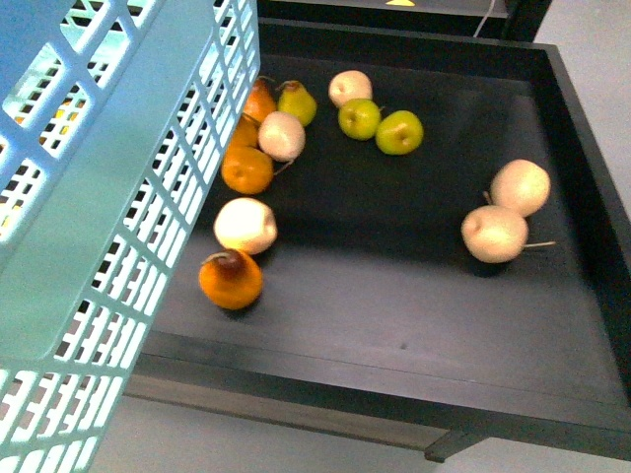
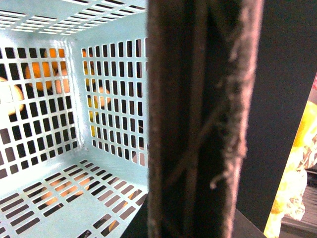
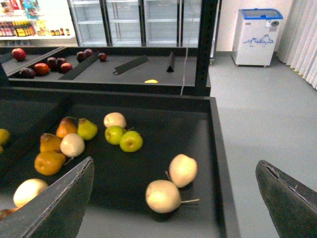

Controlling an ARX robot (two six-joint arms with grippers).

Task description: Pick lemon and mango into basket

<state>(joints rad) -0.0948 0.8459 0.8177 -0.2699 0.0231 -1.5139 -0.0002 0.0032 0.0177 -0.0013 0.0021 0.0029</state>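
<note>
Fruit lies scattered over a black tray (image 1: pixel 394 296) with a raised rim. A pale teal basket (image 1: pixel 108 197) hangs tilted at the left, close up, and its slotted wall covers the tray's left edge. Seen from the left wrist, the inside of the basket shows only slotted floor and walls. Orange and pale shapes appear through the slots, on the far side of the plastic. Its brownish handle (image 2: pixel 198 119) fills the middle of that view, very near the lens and fuzzy. The left gripper I cannot make out around the handle, so I cannot tell whether its fingers are closed on it.

The right gripper (image 3: pixel 174 164) hangs above the near part of the tray. Its two dark fingers (image 3: pixel 54 203) are spread wide with nothing between them.

A round orange fruit sits on the tray just beside the basket wall. A second orange one is right behind it, partly hidden by the basket and next to a pale round fruit (image 1: pixel 282 135). Another orange fruit (image 1: pixel 231 280) with a dark stem end lies nearer, just beside a second pale one (image 1: pixel 245 225). Two green apples (image 1: pixel 359 118) sit together toward the back. Two more pale fruits (image 1: pixel 494 234) touch each other well off to the right.
</note>
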